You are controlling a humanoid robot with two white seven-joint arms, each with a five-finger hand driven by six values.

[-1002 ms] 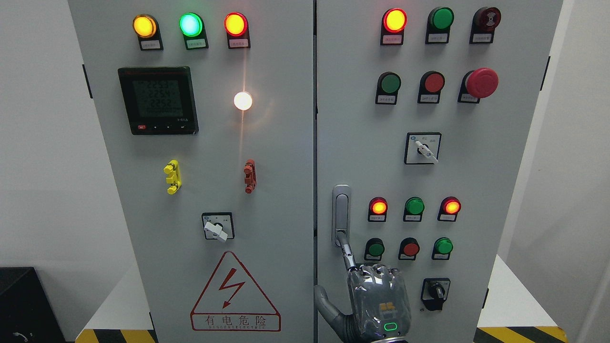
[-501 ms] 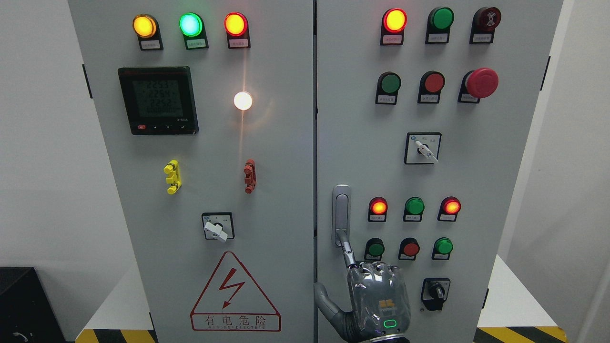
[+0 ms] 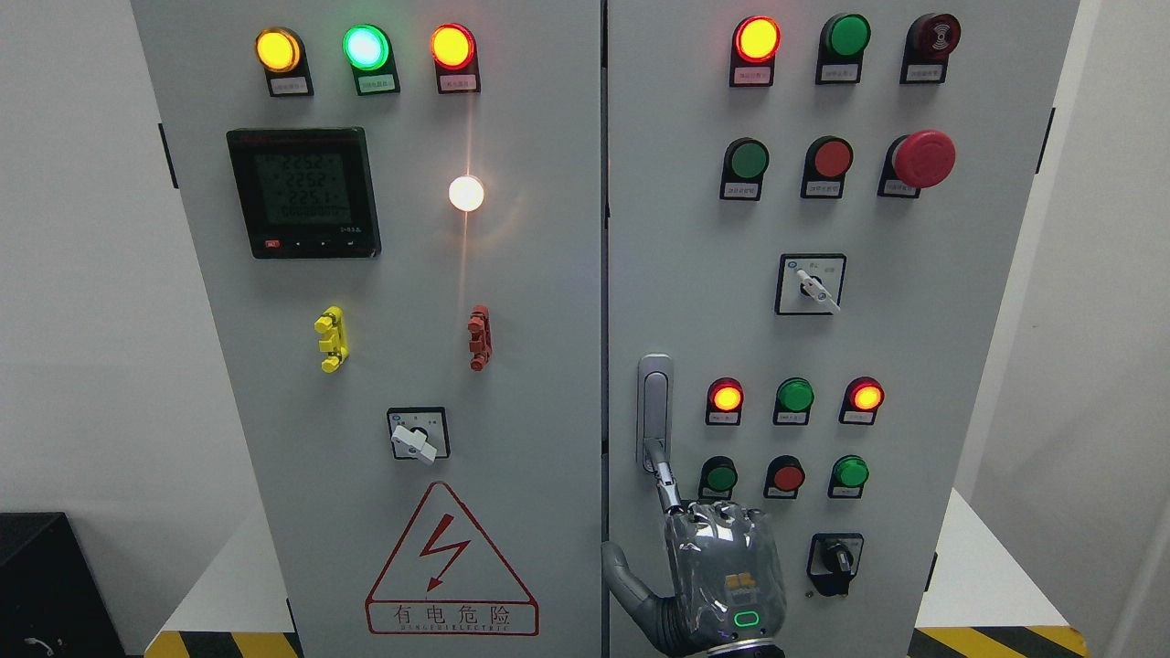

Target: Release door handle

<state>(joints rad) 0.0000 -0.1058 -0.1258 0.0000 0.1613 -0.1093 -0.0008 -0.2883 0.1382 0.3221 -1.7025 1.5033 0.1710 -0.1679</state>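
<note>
One hand in view: I am seeing only the right hand (image 3: 722, 576), coming up from the bottom edge just right of the middle, its back facing my camera.
Hand state: it is showing three fingers curled into the palm, with the index finger (image 3: 667, 484) pointing straight up and the thumb (image 3: 622, 571) sticking out to the left; it is not closing around anything.
Contact: the index fingertip is touching the lower end of the handle (image 3: 654, 402), and I cannot tell whether it is pressing or hooking there.
Handle: it is standing upright and lying flat against the right door (image 3: 914, 347), near that door's left edge, just beside the seam with the left door (image 3: 530, 302).
Doors: both are sitting closed, edge to edge.
Neighbours: a green button (image 3: 721, 477) is sitting just right of the fingertip, and the lightning sign (image 3: 451, 562) is showing low on the left door, level with the hand.
Lamps: I am seeing several glowing on both doors.
</note>
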